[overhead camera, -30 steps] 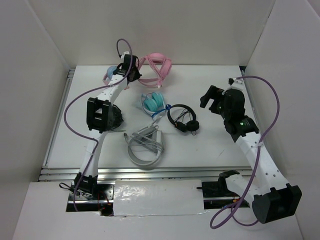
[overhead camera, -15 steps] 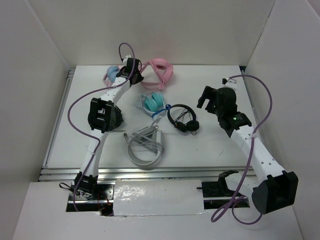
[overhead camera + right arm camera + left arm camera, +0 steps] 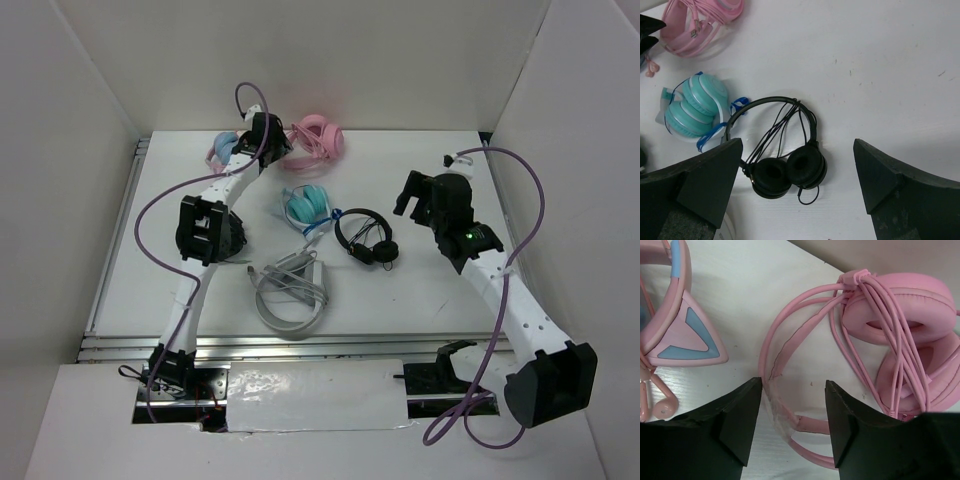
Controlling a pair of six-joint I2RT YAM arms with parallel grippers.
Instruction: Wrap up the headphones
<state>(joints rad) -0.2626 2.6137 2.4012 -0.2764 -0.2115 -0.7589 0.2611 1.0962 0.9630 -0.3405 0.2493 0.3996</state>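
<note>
**A:** One question: where on the worktop (image 3: 420,300) are the headphones (image 3: 318,136)?

**B:** Far edge. Right fingers (image 3: 705,175) hang wide, empty, well apart. Left fingers (image 3: 737,417) gape astride the headband (image 3: 771,347); I'd close gently there, sparing the cable (image 3: 897,347) wound over the cups (image 3: 935,300).

The headphones (image 3: 920,300) run off the left wrist view's right edge, lower cup and headband partly hidden behind the left end effector (image 3: 793,383).
</note>
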